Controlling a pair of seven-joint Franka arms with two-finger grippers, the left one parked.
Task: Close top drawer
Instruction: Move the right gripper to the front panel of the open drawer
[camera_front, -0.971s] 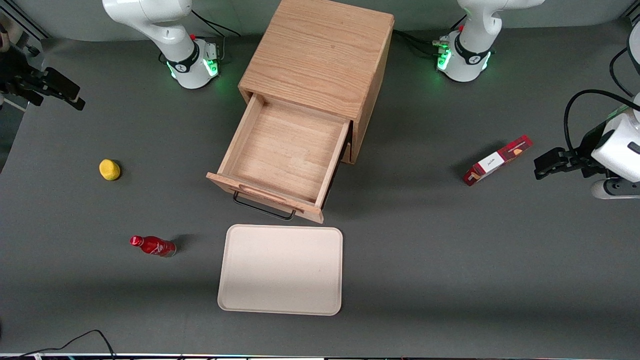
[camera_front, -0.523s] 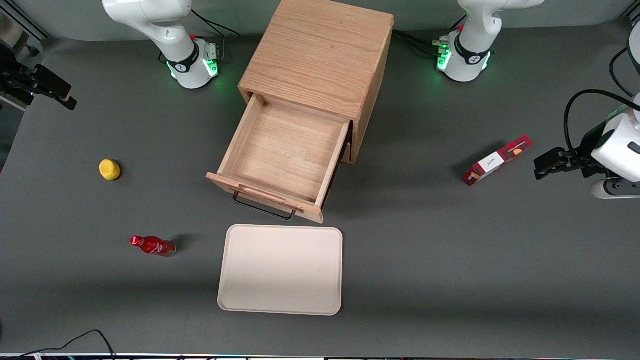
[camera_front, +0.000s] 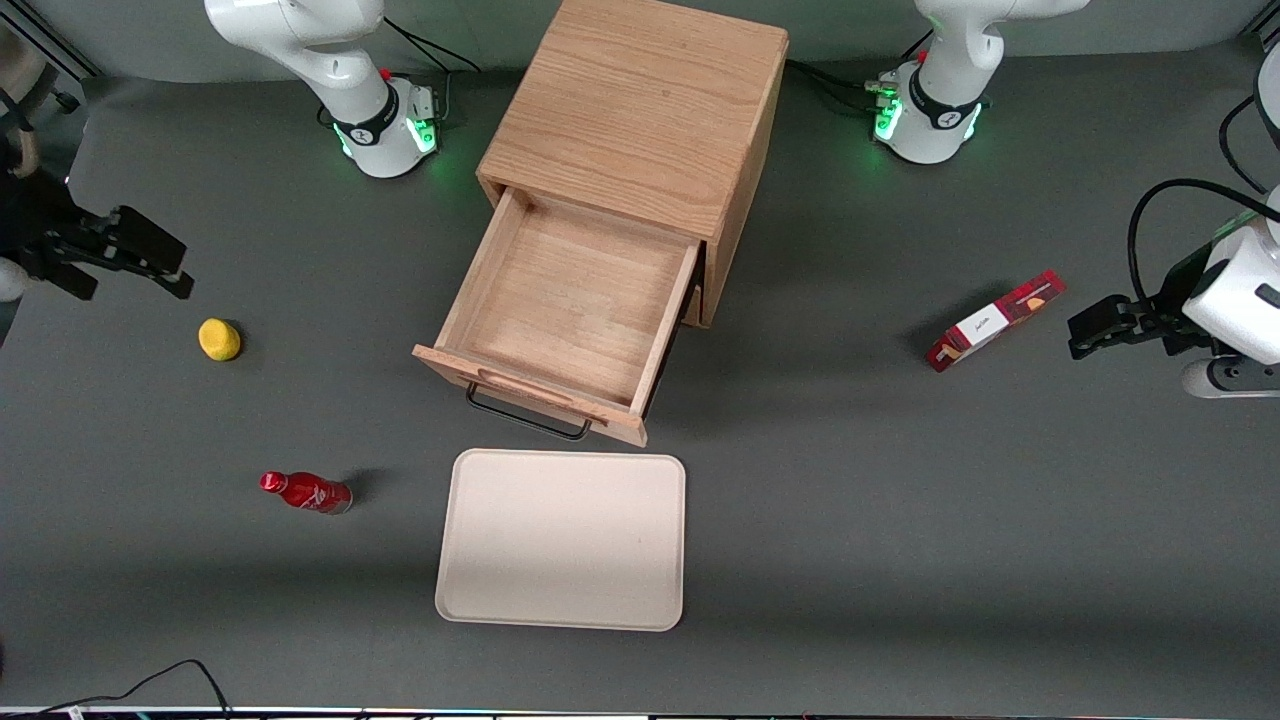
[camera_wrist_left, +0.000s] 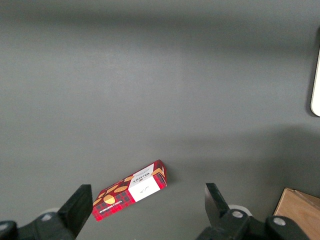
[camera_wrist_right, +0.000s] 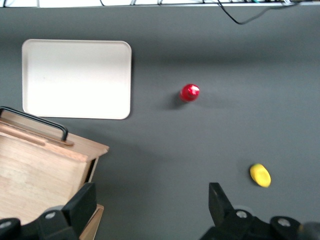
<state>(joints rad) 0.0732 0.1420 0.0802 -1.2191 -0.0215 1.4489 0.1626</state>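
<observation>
The top drawer (camera_front: 570, 300) of the oak cabinet (camera_front: 640, 110) stands pulled far out, and its inside is bare. Its black wire handle (camera_front: 525, 418) hangs under the front lip, facing the front camera. My right gripper (camera_front: 165, 265) hovers well off toward the working arm's end of the table, a little farther from the front camera than the yellow lemon (camera_front: 219, 339). It is open and holds nothing. In the right wrist view the gripper (camera_wrist_right: 150, 202) looks down on the table beside the drawer (camera_wrist_right: 40, 170) and its handle (camera_wrist_right: 37, 120). The lower drawer is hidden under the open one.
A cream tray (camera_front: 562, 540) lies in front of the drawer, nearer the front camera. A red bottle (camera_front: 305, 492) stands upright beside the tray. A red snack box (camera_front: 993, 322) lies toward the parked arm's end.
My right gripper has moved nearer the front camera and slightly toward the cabinet, ending close to the lemon. The drawer and the other objects have not moved.
</observation>
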